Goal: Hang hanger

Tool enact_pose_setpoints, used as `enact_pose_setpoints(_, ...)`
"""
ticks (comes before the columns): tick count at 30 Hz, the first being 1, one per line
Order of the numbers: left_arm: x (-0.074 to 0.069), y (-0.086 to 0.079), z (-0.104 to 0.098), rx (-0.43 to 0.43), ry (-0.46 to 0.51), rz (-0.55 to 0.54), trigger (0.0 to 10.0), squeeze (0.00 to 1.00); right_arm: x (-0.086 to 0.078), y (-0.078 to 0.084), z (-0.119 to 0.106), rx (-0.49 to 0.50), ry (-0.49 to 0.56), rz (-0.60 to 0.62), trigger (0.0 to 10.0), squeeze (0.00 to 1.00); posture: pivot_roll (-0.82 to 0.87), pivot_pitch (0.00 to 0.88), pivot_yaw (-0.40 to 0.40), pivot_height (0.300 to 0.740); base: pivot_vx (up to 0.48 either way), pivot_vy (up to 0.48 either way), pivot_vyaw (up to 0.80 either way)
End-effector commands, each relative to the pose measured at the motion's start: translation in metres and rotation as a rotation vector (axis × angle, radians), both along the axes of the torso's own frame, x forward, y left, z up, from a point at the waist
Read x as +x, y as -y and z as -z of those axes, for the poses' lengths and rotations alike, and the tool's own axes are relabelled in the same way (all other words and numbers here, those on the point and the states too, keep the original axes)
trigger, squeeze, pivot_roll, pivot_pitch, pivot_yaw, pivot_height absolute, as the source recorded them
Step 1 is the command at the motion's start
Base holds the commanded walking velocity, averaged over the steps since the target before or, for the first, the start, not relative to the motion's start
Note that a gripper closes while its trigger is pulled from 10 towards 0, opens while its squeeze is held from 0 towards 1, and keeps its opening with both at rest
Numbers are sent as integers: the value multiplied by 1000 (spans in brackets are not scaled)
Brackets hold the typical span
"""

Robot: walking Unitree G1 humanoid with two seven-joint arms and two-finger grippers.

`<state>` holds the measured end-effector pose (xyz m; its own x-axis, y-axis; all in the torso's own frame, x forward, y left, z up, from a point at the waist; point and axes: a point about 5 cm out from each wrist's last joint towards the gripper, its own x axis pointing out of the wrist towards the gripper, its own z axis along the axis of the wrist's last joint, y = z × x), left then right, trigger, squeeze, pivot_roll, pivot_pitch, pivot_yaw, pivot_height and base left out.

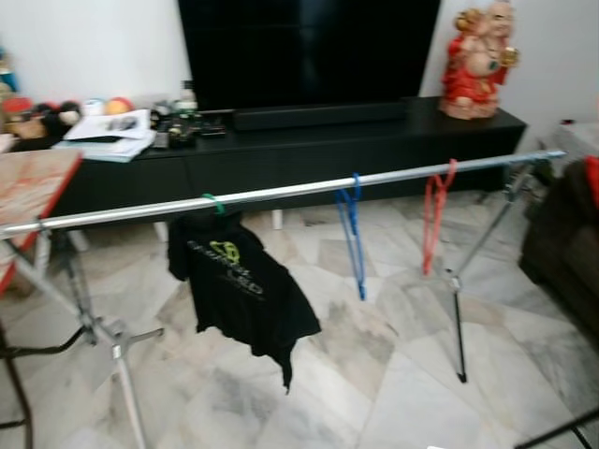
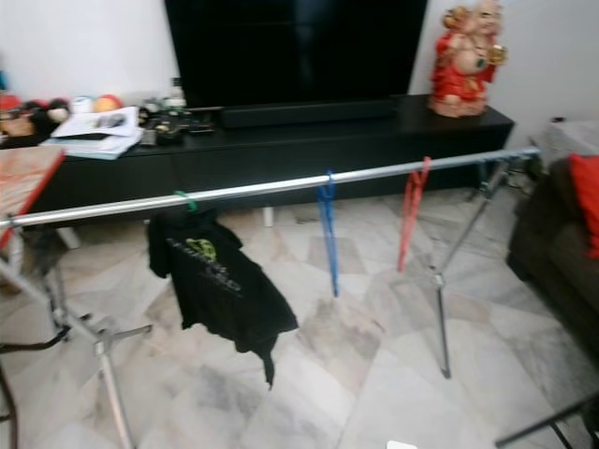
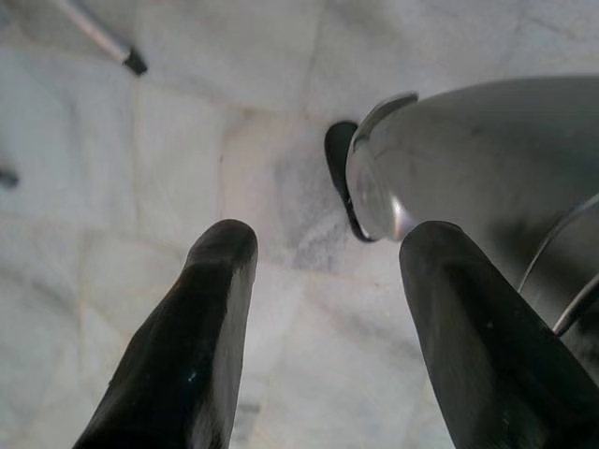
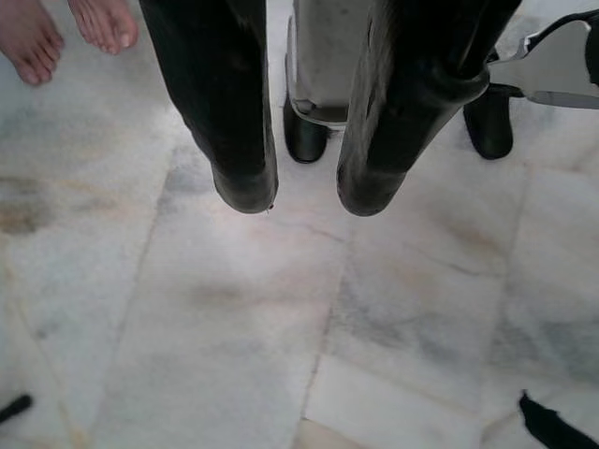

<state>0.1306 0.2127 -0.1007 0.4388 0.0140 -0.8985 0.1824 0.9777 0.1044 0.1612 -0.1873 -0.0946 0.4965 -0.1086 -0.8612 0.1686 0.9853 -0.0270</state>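
A long silver rail [image 1: 281,194] of a drying rack runs across the room in front of me. A black T-shirt [image 1: 239,285] hangs from it on a green hanger [image 1: 214,202]. Further right hang an empty blue hanger [image 1: 352,234] and an empty red hanger [image 1: 434,213]. My left gripper [image 3: 323,257] hangs open over the marble floor beside my silver leg [image 3: 487,178]. My right gripper [image 4: 304,192] also hangs low, open, with nothing between its fingers.
A black TV console [image 1: 309,145] with clutter stands behind the rack, a red figurine [image 1: 477,61] on its right end. A dark sofa [image 1: 566,248] is at the right, a table [image 1: 28,187] at the left. A person's bare feet [image 4: 65,33] stand close to my right gripper.
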Motion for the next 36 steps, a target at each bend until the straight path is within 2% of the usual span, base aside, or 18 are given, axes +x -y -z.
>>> enact_pose_setpoints(1, -4, -3, 1, 27, -20, 31, 10000, 0, -3, -2, 2, 3, -16, -11, 10000, 0, 142, 0, 5, 740, 0, 0, -763)
enact_pose_setpoints(3, -4, -4, 1, 49, -27, 60, 10000, 0, -3, -3, 2, 2, -18, -12, 10000, 0, 142, 0, 7, 740, 0, 0, -763)
enact_pose_setpoints(15, -3, -6, 0, 55, -28, 46, 10000, 0, -1, -5, 1, 1, -17, -18, 10000, 0, 140, 0, 16, 740, 0, -23, -757)
enact_pose_setpoints(21, -1, -6, -1, 73, -20, 74, 10000, 0, -1, -5, 1, 2, -15, -14, 10000, 0, 130, 0, 20, 740, 0, -133, -756)
enact_pose_setpoints(36, -5, -7, 1, 73, -33, 63, 10000, 0, -5, -5, 3, 2, -26, 4, 10000, 0, 123, 0, 30, 740, 0, -32, -756)
